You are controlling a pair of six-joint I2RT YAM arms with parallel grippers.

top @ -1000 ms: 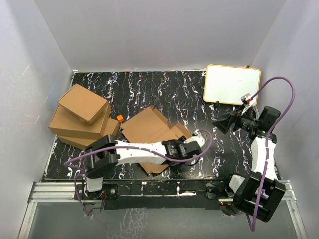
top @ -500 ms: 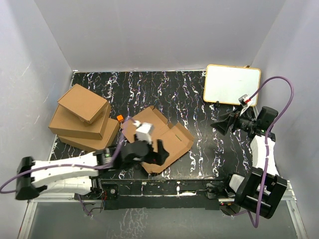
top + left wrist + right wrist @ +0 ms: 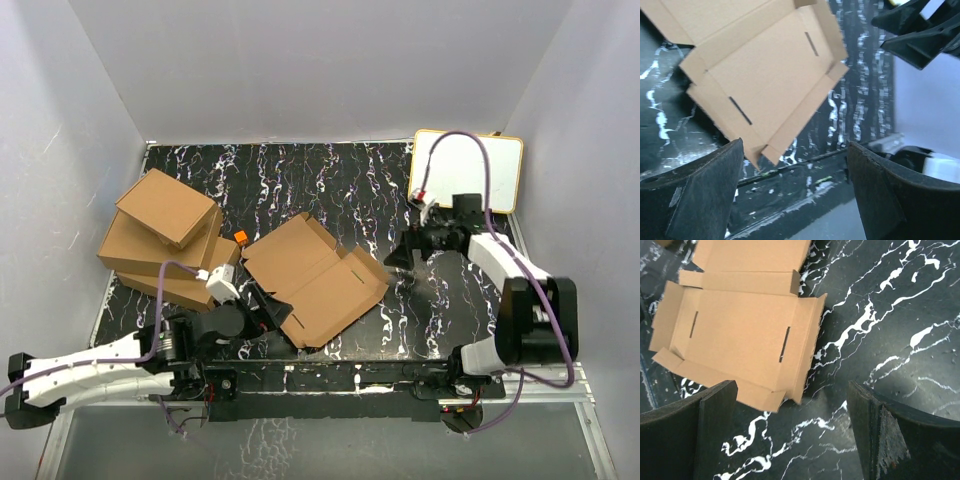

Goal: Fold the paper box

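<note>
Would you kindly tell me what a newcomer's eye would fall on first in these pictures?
The paper box lies flat and unfolded in the middle of the black marbled table, with its panels and slots facing up. An open gripper flanks it on each side: the left gripper is by its near-left corner, and the right gripper is apart to its right. A pile of closed cardboard boxes sits at the table's left edge.

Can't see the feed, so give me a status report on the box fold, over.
Left gripper open, at near edge of the paper box. Right gripper open, hovering right of it. Box flat, unfolded. Piled boxes close on its left.
</note>
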